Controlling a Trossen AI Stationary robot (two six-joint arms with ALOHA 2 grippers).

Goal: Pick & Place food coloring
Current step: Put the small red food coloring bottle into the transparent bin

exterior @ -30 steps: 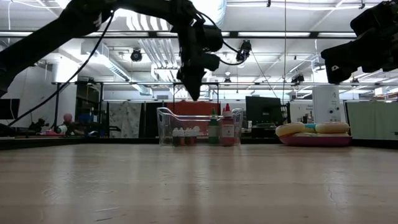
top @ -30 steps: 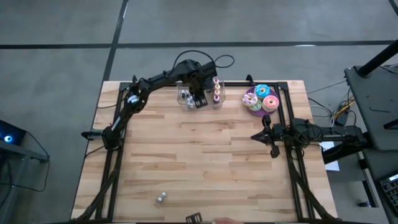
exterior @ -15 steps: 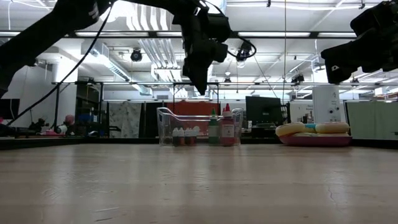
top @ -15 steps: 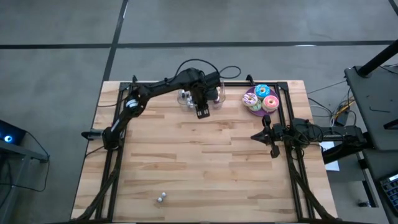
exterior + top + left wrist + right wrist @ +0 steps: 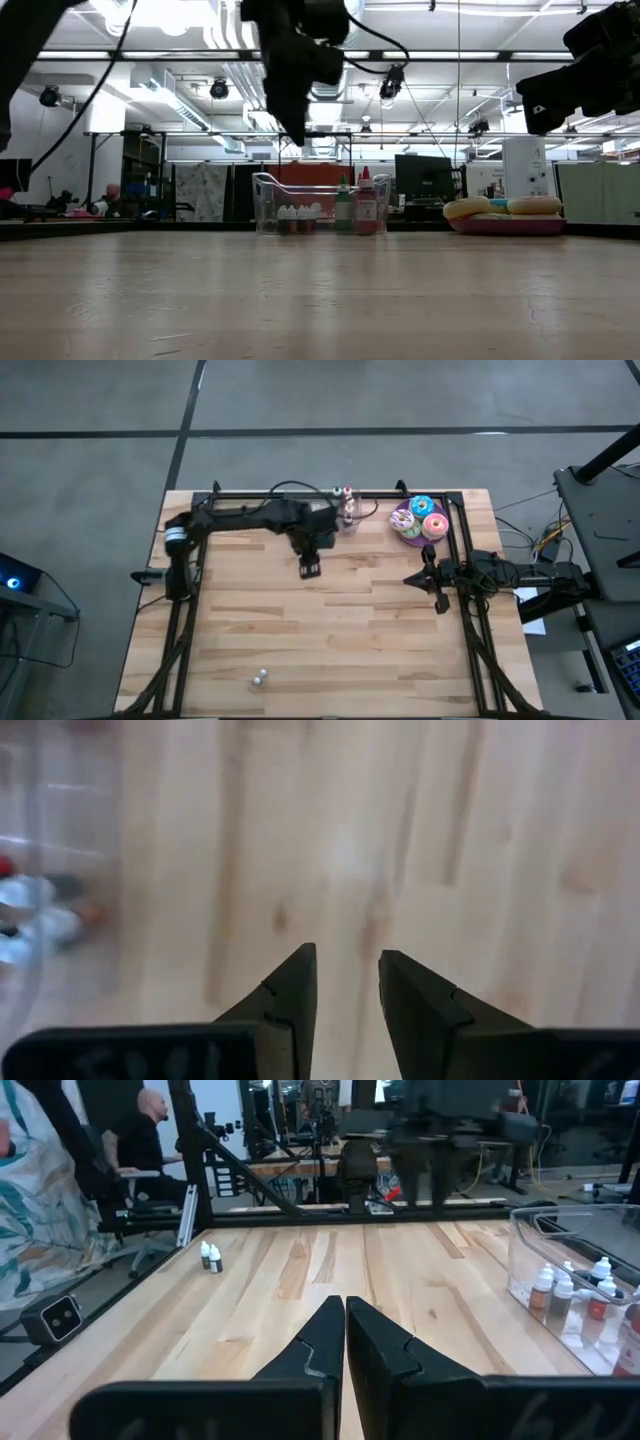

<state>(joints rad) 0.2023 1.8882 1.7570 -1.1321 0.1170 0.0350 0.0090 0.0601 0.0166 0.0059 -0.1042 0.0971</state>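
Note:
The food coloring (image 5: 298, 215) is a row of tiny capped bottles standing on the floor of a clear bin (image 5: 268, 205) at the table's far edge, also seen in the right wrist view (image 5: 566, 1294). My left gripper (image 5: 310, 569) hangs over bare wood on the near side of the bin, pointing steeply down. Its fingers (image 5: 296, 982) are a little apart with nothing between them. In the low view the left gripper (image 5: 297, 136) is well above the table. My right gripper (image 5: 412, 578) is parked at the table's right edge, shut and empty (image 5: 345, 1308).
Several taller bottles (image 5: 356, 205) stand in the same bin. A plate of frosted doughnuts (image 5: 420, 520) sits at the far right. Two small white things (image 5: 260, 678) lie near the front edge. Bare wood (image 5: 340, 630) fills the middle. People sit beyond the table (image 5: 140, 1140).
My left gripper has swung from above the bin toward the table's near edge, ending over bare wood, with its arm drawn back along the far edge. The gap between its fingers looks unchanged. The bottles have stayed in the bin.

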